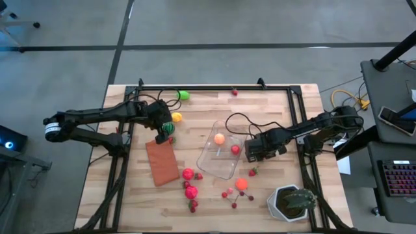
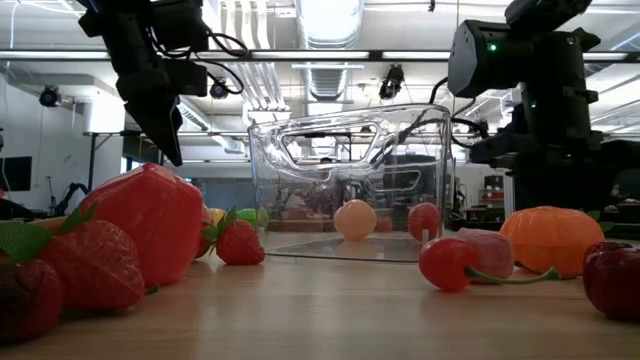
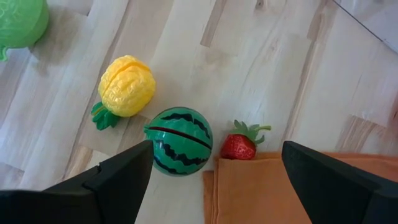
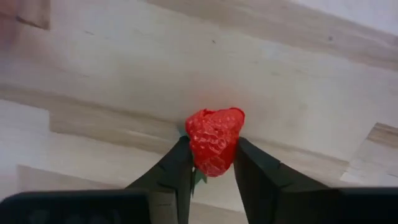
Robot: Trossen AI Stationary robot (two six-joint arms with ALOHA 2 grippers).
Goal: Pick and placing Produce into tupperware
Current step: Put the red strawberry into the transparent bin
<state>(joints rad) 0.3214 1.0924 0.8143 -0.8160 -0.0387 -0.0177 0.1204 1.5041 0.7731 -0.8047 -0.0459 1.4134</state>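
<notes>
The clear tupperware (image 1: pixel 221 156) stands mid-table and holds a pale orange ball (image 1: pixel 220 138) and a red piece (image 1: pixel 235 149). Just right of it, my right gripper (image 4: pixel 211 149) points down, shut on a small red strawberry (image 4: pixel 214 137). My left gripper (image 3: pixel 216 152) hangs open above a toy watermelon (image 3: pixel 180 140) and a small strawberry (image 3: pixel 239 144), at the far end of the brown-orange mat (image 1: pixel 161 162). A yellow fruit (image 3: pixel 127 87) and a green one (image 1: pixel 184 95) lie beyond. More red and orange produce (image 1: pixel 191 192) lies near the front edge. My right gripper pinches the strawberry's two sides (image 4: pixel 194 146) between its two fingers, coming from above and pointing down. The fruit's red top shows past the fingertips (image 4: pixel 244 155). Whether it rests on the wooden table or hangs just clear, I cannot tell.
A green plant in a white angular pot (image 1: pixel 292 203) stands at the near right corner. Cherries (image 1: pixel 227 194) and an orange fruit (image 1: pixel 242 184) lie in front of the tupperware. A small red piece (image 1: pixel 234 92) sits at the far edge. Black rails frame the table.
</notes>
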